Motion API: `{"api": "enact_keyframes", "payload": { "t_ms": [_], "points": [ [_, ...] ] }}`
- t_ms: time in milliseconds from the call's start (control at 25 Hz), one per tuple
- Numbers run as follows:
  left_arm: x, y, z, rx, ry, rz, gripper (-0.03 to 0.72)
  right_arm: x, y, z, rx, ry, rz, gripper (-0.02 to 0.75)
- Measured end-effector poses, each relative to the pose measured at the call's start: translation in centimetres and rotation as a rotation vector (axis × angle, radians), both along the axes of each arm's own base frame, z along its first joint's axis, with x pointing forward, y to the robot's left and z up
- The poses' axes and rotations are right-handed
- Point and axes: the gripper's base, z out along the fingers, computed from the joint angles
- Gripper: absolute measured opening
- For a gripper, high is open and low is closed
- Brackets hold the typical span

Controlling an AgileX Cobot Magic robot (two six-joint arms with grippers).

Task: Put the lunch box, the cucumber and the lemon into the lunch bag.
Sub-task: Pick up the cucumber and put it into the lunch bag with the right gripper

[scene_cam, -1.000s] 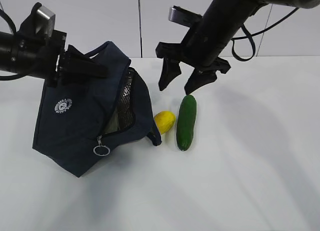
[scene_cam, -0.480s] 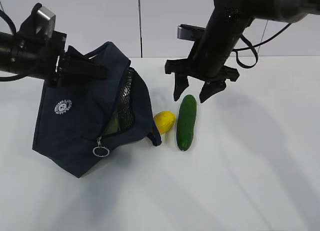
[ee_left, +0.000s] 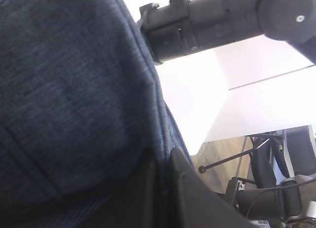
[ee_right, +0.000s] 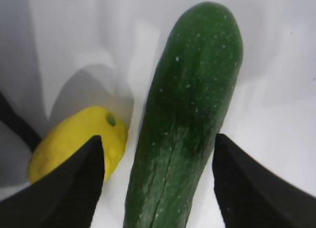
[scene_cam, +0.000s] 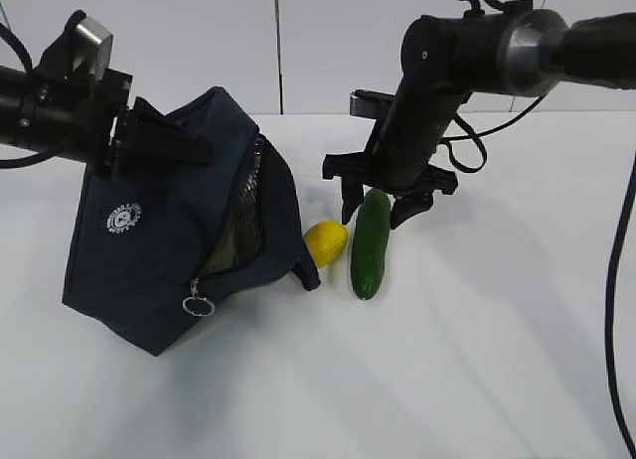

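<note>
The navy lunch bag (scene_cam: 169,250) stands tilted on the white table, its zipper mouth gaping toward the right. My left gripper (scene_cam: 194,141) is shut on the bag's top edge; in the left wrist view the left gripper (ee_left: 165,158) pinches blue fabric of the lunch bag (ee_left: 69,90). The cucumber (scene_cam: 370,242) lies lengthwise to the right of the bag, and the lemon (scene_cam: 326,242) lies between them. My right gripper (scene_cam: 378,209) hangs open astride the cucumber's far end. In the right wrist view the cucumber (ee_right: 190,114) sits between the black fingers (ee_right: 74,188), with the lemon (ee_right: 74,139) by the left one. The lunch box is hidden.
A silver ring pull (scene_cam: 198,306) hangs at the lower end of the bag's zipper. Bare white table (scene_cam: 477,360) stretches in front and to the right. The table's far edge meets a pale wall (scene_cam: 298,42).
My right gripper has dropped down and turned, from above and behind the cucumber to straddling its far end. The left gripper and bag have barely shifted.
</note>
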Motion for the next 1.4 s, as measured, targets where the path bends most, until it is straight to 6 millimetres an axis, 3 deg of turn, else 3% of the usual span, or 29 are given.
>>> {"api": "enact_keyframes", "payload": {
  "t_ms": [320,880,1160,1400],
  "points": [
    [-0.2,0.1,-0.2,0.022,-0.001,-0.019,0.012,0.5,0.0,-2.1,-0.023,0.015,-0.016,0.51],
    [-0.2,0.1,-0.2,0.023,-0.001,-0.019,0.012,0.5,-0.1,-3.2,-0.048,0.04,-0.014,0.505],
    [-0.2,0.1,-0.2,0.023,-0.001,-0.019,0.012,0.3,-0.2,-3.2,-0.053,0.057,-0.012,0.348],
    [-0.2,0.1,-0.2,0.033,-0.002,-0.027,0.012,0.1,-0.2,-2.1,-0.074,0.124,0.005,0.333]
  ]
}}
